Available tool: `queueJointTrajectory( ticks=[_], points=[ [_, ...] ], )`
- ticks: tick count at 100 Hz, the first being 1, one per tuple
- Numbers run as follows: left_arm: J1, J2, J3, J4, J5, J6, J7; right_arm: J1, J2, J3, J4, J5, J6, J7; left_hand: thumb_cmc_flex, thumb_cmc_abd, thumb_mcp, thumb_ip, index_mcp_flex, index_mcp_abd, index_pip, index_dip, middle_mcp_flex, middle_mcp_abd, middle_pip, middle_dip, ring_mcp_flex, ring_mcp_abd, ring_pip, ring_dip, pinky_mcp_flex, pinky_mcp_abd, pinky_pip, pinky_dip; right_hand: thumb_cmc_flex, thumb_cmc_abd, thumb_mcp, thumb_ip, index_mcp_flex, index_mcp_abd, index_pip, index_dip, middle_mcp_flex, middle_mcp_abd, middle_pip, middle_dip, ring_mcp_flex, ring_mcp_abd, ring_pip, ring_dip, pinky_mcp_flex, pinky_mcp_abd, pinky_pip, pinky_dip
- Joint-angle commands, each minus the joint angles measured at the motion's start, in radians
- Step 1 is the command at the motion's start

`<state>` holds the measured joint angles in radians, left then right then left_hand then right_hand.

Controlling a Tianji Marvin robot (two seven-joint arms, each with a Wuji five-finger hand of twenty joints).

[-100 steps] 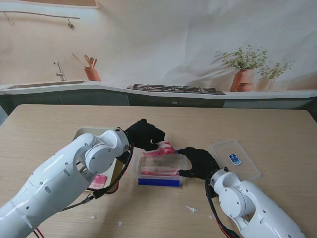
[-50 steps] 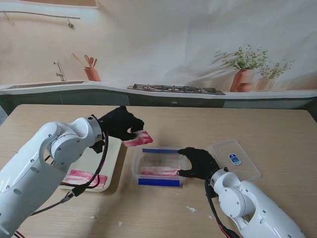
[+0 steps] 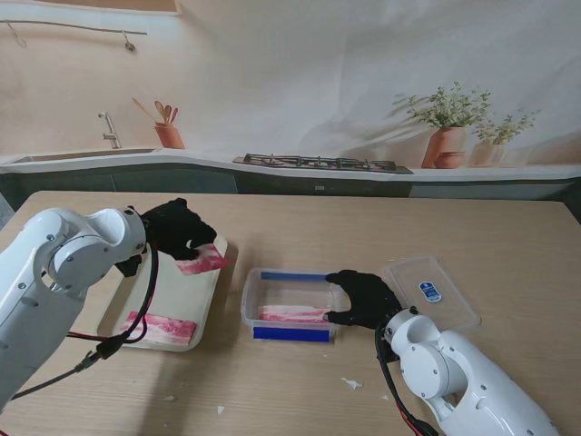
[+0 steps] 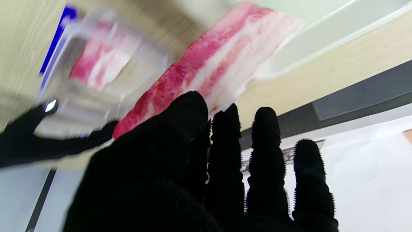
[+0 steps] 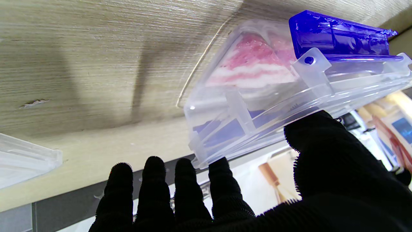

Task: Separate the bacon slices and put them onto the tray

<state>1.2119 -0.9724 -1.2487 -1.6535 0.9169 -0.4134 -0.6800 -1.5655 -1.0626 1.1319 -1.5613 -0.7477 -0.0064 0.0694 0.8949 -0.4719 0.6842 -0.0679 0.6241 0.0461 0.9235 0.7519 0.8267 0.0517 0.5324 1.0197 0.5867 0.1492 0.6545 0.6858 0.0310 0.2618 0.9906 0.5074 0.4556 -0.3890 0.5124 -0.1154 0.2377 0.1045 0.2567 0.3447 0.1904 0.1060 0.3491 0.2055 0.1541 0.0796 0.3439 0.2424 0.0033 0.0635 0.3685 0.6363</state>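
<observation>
1. Since the earlier frames, the lifted bacon slice (image 3: 201,260) is carried left from the container (image 3: 289,309) to over the tray (image 3: 211,289).
2. Nearest, the right hand (image 3: 361,298) is clamped on the container's end.
3. On the tray, one slice (image 3: 160,327) is laid.
4. Farther, the left hand (image 3: 174,229) is pinched on one end of the limp, slippery slice; the rest hangs beyond the fingertips (image 4: 267,119).

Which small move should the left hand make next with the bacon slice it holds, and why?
Probably lower the slice onto the bare far part of the tray and then release it. The left hand holds it over that end, while one slice already lies at the near end, so the two would stay apart. The right hand steadies the box, which still holds bacon.
</observation>
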Motion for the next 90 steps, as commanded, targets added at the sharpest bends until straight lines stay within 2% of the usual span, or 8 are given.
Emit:
queueJointTrajectory(
  ticks=[1,25,57,76,90],
  points=[
    [-0.011,0.017,-0.007,0.038,0.033,-0.016,-0.016,-0.006,-0.007,-0.004,-0.004,0.000,0.003,0.015,0.019,0.025,-0.002,0.014,-0.009,-0.037,0.056,0.020,-0.004,-0.031,-0.004,0.024,-0.022,-0.007,-0.010,-0.011,-0.018,-0.019,-0.018,-0.009,0.010,0.017,0.005,0.024,-0.023,0.018,0.004,-0.005,-0.012,-0.036,0.006,0.001,-0.023,-0.029,0.004,0.006,-0.004,0.003,-0.030,0.021],
    [-0.042,0.028,0.032,0.113,0.115,-0.052,-0.052,-0.007,-0.007,-0.004,-0.005,0.000,0.005,0.014,0.016,0.042,-0.020,0.020,-0.030,-0.061,0.058,0.022,-0.023,-0.052,-0.015,0.025,-0.039,-0.035,-0.027,-0.016,-0.035,-0.040,-0.038,-0.017,0.011,0.017,0.002,0.024,-0.023,0.019,0.003,-0.006,-0.012,-0.035,0.006,0.000,-0.023,-0.030,0.004,0.005,-0.003,0.002,-0.028,0.022],
    [-0.127,0.040,0.169,0.214,0.158,-0.074,-0.089,-0.007,-0.008,-0.004,-0.005,0.000,0.008,0.014,0.005,0.051,-0.028,0.032,-0.047,-0.094,0.065,0.027,-0.041,-0.080,-0.021,0.027,-0.055,-0.069,-0.041,-0.023,-0.059,-0.062,-0.060,-0.026,0.011,0.017,0.001,0.024,-0.022,0.019,0.003,-0.006,-0.012,-0.036,0.005,0.000,-0.023,-0.030,0.003,0.005,-0.004,0.003,-0.027,0.023],
    [-0.169,0.047,0.248,0.261,0.178,-0.098,-0.086,-0.010,-0.008,-0.003,-0.006,-0.002,0.009,0.012,-0.002,0.053,-0.028,0.038,-0.055,-0.118,0.067,0.027,-0.048,-0.097,-0.026,0.023,-0.061,-0.087,-0.048,-0.028,-0.065,-0.071,-0.066,-0.028,0.010,0.019,0.000,0.024,-0.023,0.019,0.002,-0.006,-0.012,-0.036,0.005,0.000,-0.023,-0.031,0.003,0.005,-0.004,0.002,-0.027,0.024],
    [-0.190,0.049,0.294,0.285,0.211,-0.130,-0.057,-0.009,-0.008,-0.003,-0.006,-0.002,0.010,0.013,-0.014,0.051,-0.026,0.040,-0.058,-0.151,0.071,0.024,-0.053,-0.121,-0.029,0.019,-0.071,-0.110,-0.050,-0.030,-0.071,-0.076,-0.066,-0.028,0.009,0.019,-0.001,0.024,-0.022,0.019,0.002,-0.006,-0.012,-0.036,0.004,0.000,-0.023,-0.030,0.003,0.005,-0.004,0.002,-0.027,0.024]
  ],
)
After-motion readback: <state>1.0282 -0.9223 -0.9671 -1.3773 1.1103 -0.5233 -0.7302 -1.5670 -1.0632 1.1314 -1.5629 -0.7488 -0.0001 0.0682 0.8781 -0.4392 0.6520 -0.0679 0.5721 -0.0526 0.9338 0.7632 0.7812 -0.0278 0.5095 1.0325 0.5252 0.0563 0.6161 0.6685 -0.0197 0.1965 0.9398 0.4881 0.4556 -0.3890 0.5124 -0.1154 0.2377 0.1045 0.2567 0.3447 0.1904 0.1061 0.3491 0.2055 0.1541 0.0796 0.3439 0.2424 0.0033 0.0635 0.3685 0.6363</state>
